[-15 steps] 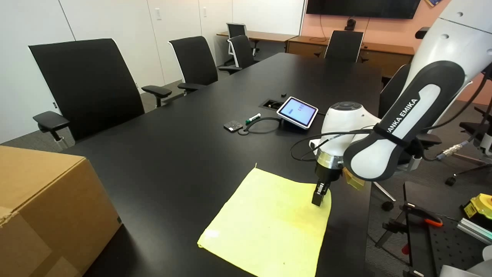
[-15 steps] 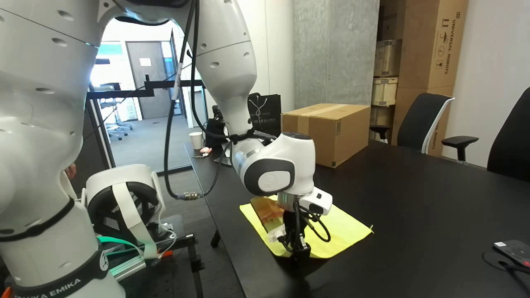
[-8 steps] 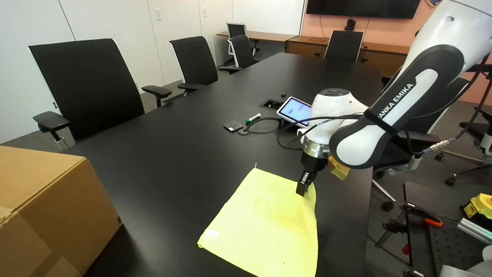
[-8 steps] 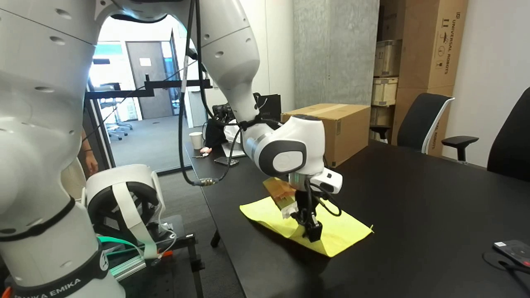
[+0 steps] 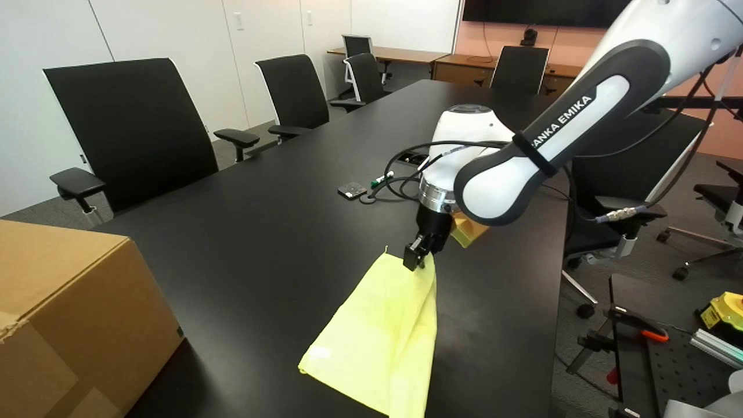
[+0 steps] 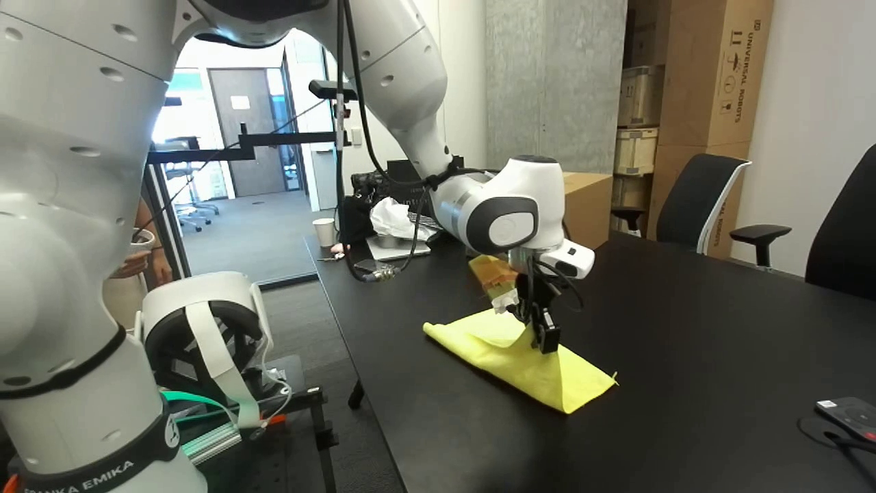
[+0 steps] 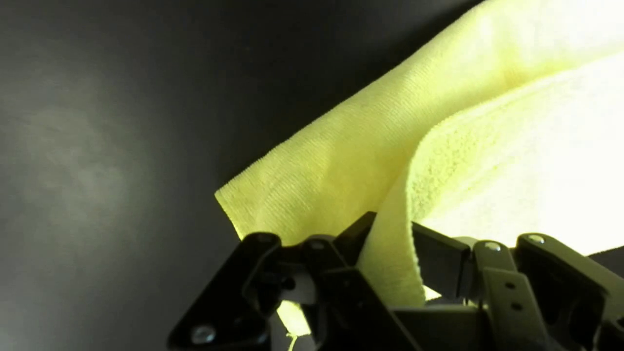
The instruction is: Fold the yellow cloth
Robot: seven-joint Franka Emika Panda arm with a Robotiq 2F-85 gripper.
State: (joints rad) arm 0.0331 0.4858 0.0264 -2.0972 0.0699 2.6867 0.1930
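Note:
The yellow cloth (image 5: 365,342) lies on the black table, also in an exterior view (image 6: 582,387). One side is raised and curls over the rest. My gripper (image 5: 414,260) is shut on that raised edge, a little above the table, close to the far corner with a loose thread. It also shows in an exterior view (image 6: 546,339). In the wrist view the cloth's edge (image 7: 397,243) runs up between the two fingers of my gripper (image 7: 393,218). The rest of the cloth (image 7: 331,165) lies beneath, with its curled inner side bright at right.
A cardboard box (image 5: 93,325) stands on the table beside the cloth, also in an exterior view (image 6: 585,205). A small black box (image 5: 352,190) and a green marker (image 5: 382,179) lie beyond the gripper. A black device (image 6: 848,416) with a cable lies on the table.
In an exterior view my gripper has moved leftward and away from the camera, drawing the cloth's edge with it. The cloth was flat before; its side is now lifted and curled over.

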